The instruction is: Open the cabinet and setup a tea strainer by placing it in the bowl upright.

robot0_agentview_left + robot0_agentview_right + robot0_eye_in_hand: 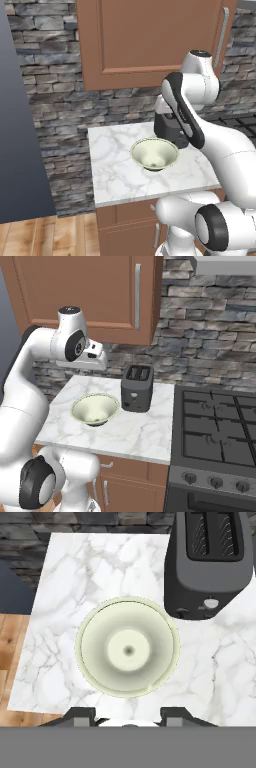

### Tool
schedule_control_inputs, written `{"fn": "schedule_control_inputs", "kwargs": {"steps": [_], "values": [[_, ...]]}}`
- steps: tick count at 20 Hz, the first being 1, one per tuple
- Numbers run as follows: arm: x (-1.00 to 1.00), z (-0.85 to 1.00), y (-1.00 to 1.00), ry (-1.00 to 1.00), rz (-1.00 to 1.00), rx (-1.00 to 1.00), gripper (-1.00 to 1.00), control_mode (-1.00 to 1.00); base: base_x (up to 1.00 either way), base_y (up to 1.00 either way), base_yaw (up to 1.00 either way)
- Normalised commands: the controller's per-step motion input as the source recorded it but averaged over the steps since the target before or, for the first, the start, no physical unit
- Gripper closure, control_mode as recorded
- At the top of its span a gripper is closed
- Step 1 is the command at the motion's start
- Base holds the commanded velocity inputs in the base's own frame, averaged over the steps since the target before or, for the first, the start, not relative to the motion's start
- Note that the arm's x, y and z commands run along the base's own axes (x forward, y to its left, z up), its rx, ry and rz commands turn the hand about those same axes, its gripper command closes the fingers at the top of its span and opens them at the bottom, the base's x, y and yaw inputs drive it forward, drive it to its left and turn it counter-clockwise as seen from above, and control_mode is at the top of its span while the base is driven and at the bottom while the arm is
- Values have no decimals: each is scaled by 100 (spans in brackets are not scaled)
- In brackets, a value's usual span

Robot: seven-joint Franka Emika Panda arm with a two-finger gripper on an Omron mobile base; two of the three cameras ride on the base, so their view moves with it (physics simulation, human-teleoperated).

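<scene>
The cabinet (145,40) (80,291) hangs on the stone wall above the counter, its door shut and its silver bar handle (221,37) (137,296) on the right side. Below it, the pale bowl (154,153) (95,408) (95,647) stands empty on the marble counter. My gripper (130,714) hovers above the bowl and points straight down at it. Its fingertips (82,714) stand apart with nothing between them. The hand (94,357) sits well below the cabinet's lower edge. The tea strainer is out of view.
A dark toaster (167,131) (136,387) (207,562) stands just right of and behind the bowl. A black gas stove (220,431) borders the counter's (60,612) right side. Low cabinets (125,486) lie under the counter, with wooden floor (45,235) to the left.
</scene>
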Motion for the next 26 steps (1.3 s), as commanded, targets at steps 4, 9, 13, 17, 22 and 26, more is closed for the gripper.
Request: {"fn": "schedule_control_inputs", "kwargs": {"steps": [4,9,13,17,22,26], "values": [[-1,0,0,-18,0,-3,-100,-100,0,0,0],[-3,0,-22,-26,0,-10,-100,-100,0,0,0],[-4,3,-51,-5,-10,-1,-100,-100,0,0,0],[0,37,-50,0,-21,1,-100,-100,0,0,0],[0,73,-33,0,-22,12,-100,-100,0,0,0],[-3,72,-24,0,-14,12,-100,-100,0,0,0]]}}
